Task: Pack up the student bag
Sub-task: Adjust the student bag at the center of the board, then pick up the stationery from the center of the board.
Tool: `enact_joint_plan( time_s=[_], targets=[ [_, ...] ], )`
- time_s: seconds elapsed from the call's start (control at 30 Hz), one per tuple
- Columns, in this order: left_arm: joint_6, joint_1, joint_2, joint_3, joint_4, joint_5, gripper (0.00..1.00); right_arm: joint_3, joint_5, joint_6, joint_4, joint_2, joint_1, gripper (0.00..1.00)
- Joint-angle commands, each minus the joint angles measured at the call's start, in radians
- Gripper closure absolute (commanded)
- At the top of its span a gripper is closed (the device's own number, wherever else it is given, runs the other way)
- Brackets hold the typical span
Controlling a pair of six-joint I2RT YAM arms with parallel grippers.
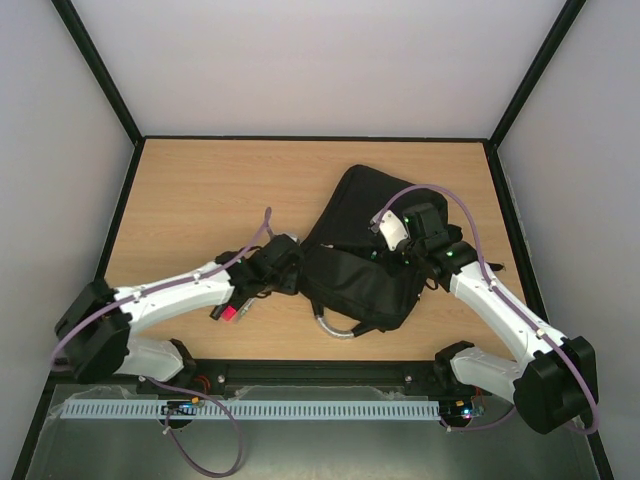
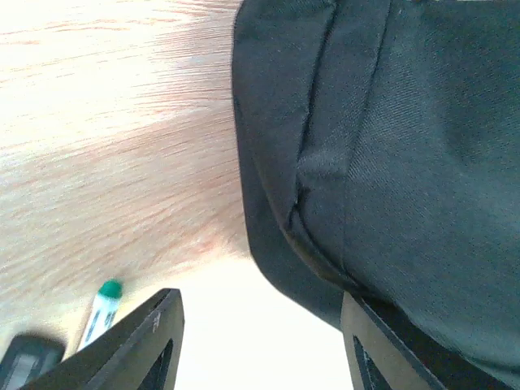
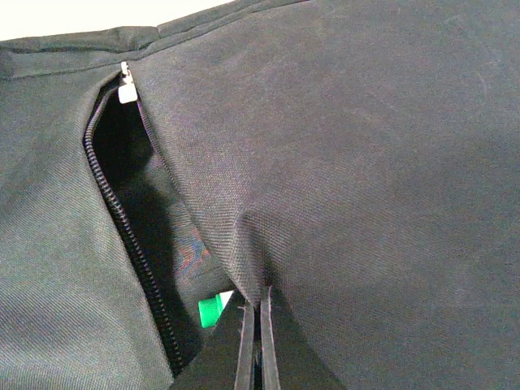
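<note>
The student bag (image 1: 355,262) is large, black and soft, and lies right of the table's middle with its grey curved handle (image 1: 336,328) at the near side. My right gripper (image 1: 388,252) is on top of it. In the right wrist view it (image 3: 256,313) is shut, pinching a fold of the bag fabric (image 3: 349,179) beside an open zip pocket (image 3: 130,203). A green-capped item (image 3: 211,309) shows inside the pocket. My left gripper (image 1: 296,262) is open and empty at the bag's left edge (image 2: 390,146); its right finger (image 2: 390,349) is against the bag.
A white marker with a green cap (image 2: 101,310) and a dark item (image 2: 28,361) lie on the wood near my left gripper. A small red and black thing (image 1: 228,314) lies under the left arm. Black frame rails border the table.
</note>
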Motion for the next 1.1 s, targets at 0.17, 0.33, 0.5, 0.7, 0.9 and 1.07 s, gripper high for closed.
enact_joint_plan(
  time_s=[0.17, 0.33, 0.5, 0.7, 0.9, 1.07],
  targets=[
    [0.038, 0.186, -0.116, -0.024, -0.319, 0.15, 0.3, -0.002, -0.072, -0.01, 0.016, -0.005, 0.013, 0.99],
    [0.026, 0.209, -0.081, -0.1, -0.272, 0.196, 0.28, -0.006, -0.073, -0.008, 0.015, -0.016, 0.012, 0.99],
    [0.017, 0.209, -0.083, -0.121, -0.25, 0.165, 0.3, -0.006, -0.074, -0.008, 0.015, -0.015, 0.012, 0.99],
    [0.018, 0.209, -0.053, -0.123, -0.244, 0.156, 0.31, -0.006, -0.074, -0.01, 0.015, -0.013, 0.012, 0.99],
    [0.019, 0.201, -0.004, -0.125, -0.217, 0.137, 0.32, -0.007, -0.077, -0.01, 0.017, -0.011, 0.012, 0.99],
    [0.024, 0.17, 0.051, -0.122, -0.198, 0.138, 0.4, -0.007, -0.076, -0.01, 0.015, -0.011, 0.012, 0.99]
  ],
)
